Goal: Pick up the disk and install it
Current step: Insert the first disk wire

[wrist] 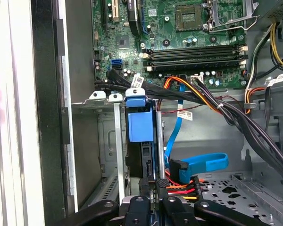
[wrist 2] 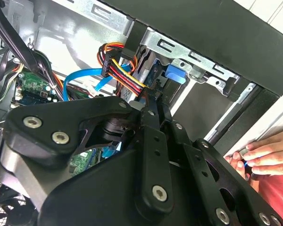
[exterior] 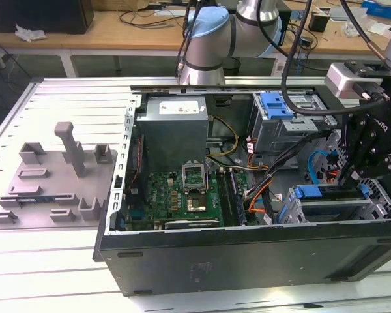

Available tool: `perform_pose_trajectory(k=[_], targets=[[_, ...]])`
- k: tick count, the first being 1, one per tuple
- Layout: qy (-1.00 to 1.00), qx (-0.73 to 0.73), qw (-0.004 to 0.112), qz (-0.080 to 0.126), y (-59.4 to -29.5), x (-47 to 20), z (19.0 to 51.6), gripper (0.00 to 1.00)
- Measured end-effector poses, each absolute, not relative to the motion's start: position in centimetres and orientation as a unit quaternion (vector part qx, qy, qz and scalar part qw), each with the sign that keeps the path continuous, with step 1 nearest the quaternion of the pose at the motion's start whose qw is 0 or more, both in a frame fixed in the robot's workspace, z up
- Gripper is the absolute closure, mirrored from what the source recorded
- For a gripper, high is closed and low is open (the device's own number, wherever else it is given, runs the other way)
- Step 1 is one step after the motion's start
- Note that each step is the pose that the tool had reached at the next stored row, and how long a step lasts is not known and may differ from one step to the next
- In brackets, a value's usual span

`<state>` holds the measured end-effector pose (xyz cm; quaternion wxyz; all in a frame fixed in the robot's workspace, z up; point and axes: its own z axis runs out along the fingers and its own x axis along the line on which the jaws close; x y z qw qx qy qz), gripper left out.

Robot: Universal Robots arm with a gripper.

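Standing upright in its bay, the disk [wrist: 140,123] sits beside the tool [wrist: 153,197], grip unclear.

Green circuit board [wrist: 179,42], blue disk bracket [wrist: 140,123], black end effector [wrist 2: 153,101], grey tray [exterior: 49,189], silver slatted surface [exterior: 45,267].

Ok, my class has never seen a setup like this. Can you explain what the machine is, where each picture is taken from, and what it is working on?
It is a robot arm with a gripper. The exterior view looks at an open computer case lying on a slotted metal table, with a grey parts tray on the exterior view's left. Both wrist views come from cameras riding on the arm, looking inside the case. The gripper reaches at the drive cage, where what looks like the disk stands on edge in its blue carrier. A person's hand is at the case's edge.
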<state>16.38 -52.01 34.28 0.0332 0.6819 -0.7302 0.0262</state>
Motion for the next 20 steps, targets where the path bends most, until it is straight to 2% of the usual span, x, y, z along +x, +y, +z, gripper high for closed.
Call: perform_pose_trajectory(k=[20], targets=[[-0.73, 0.682, 0.033, 0.026, -51.96, 16.37, 34.42, 0.84]])
